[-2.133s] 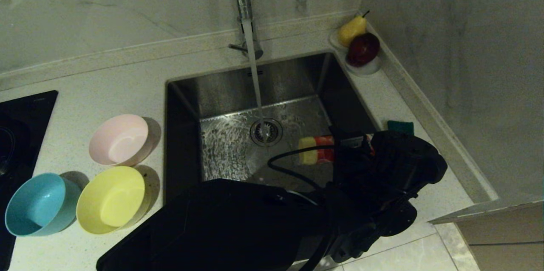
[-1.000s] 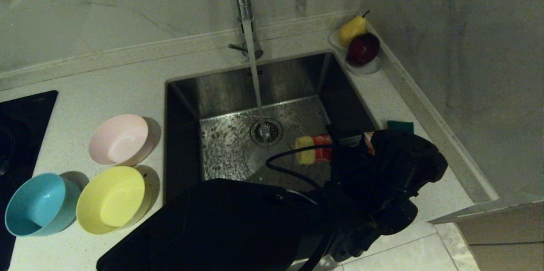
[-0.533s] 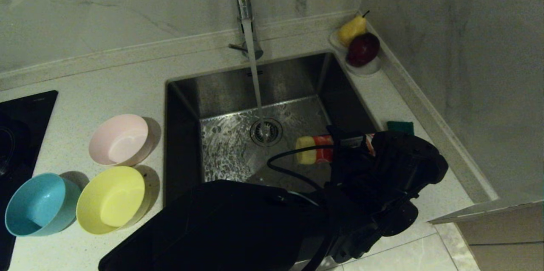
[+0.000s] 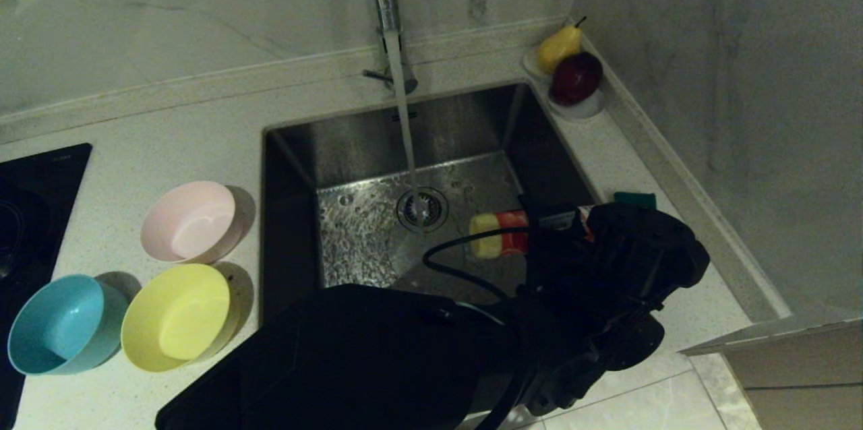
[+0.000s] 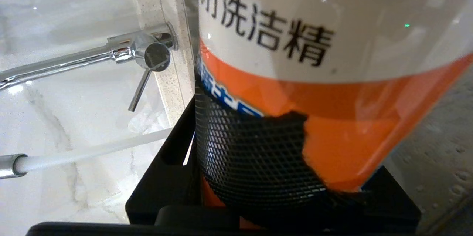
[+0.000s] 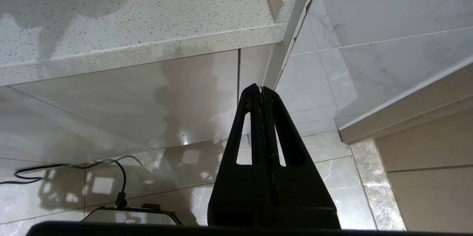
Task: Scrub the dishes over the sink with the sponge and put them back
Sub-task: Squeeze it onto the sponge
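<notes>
Head view: left gripper (image 4: pixel 539 224) is clamping a dish-soap bottle (image 4: pixel 499 234) half-way open, holding it level over the right part of the sink (image 4: pixel 350 241). Water is running from the faucet (image 4: pixel 384 5) onto the drain. Sponge (image 4: pixel 634 199) is lying on the counter right of the sink. Pink bowl (image 4: pixel 189 221), yellow bowl (image 4: pixel 176 317) and blue bowl (image 4: pixel 61 325) are sitting left of the sink. Right gripper (image 6: pixel 261 93) is hanging closed and empty out past the counter's front edge.

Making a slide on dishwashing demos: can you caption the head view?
Left gripper holds a detergent bottle sideways over the sink with water running, bowls waiting on the counter.
</notes>
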Tool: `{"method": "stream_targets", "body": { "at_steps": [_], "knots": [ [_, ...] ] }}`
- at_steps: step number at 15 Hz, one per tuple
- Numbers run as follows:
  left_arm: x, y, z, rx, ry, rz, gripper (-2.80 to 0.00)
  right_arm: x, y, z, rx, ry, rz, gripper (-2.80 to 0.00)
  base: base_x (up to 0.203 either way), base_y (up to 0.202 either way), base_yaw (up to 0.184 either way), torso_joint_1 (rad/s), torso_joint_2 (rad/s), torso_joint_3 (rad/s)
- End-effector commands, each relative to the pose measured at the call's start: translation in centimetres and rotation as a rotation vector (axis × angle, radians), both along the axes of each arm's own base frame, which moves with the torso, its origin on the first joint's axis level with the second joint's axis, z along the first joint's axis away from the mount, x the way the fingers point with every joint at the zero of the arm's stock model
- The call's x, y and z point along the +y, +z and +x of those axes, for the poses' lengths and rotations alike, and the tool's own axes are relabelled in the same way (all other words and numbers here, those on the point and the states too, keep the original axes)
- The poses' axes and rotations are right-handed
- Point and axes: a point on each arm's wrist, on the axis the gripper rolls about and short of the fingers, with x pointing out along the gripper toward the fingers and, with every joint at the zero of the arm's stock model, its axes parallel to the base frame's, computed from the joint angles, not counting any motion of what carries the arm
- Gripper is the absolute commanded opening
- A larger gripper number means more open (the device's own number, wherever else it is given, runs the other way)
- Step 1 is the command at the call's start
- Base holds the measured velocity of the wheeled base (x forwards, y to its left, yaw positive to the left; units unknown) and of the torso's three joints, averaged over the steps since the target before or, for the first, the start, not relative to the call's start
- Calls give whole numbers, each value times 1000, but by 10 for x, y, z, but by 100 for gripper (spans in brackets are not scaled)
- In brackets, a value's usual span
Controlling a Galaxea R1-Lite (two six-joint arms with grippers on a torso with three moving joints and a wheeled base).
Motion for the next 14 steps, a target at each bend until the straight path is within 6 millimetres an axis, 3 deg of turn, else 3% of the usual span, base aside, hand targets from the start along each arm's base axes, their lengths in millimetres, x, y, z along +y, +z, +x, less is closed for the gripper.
{"method": "stream_targets", "body": {
  "at_steps": [1, 14],
  "knots": [
    [-1, 0, 0, 0, 4, 6, -280, 0, 0, 0, -1, 1, 0, -280, 0, 0, 0, 0, 0, 0],
    [-4, -4, -3, 2, -2, 4, -280, 0, 0, 0, -1, 1, 0, -280, 0, 0, 0, 0, 0, 0]
  ]
}}
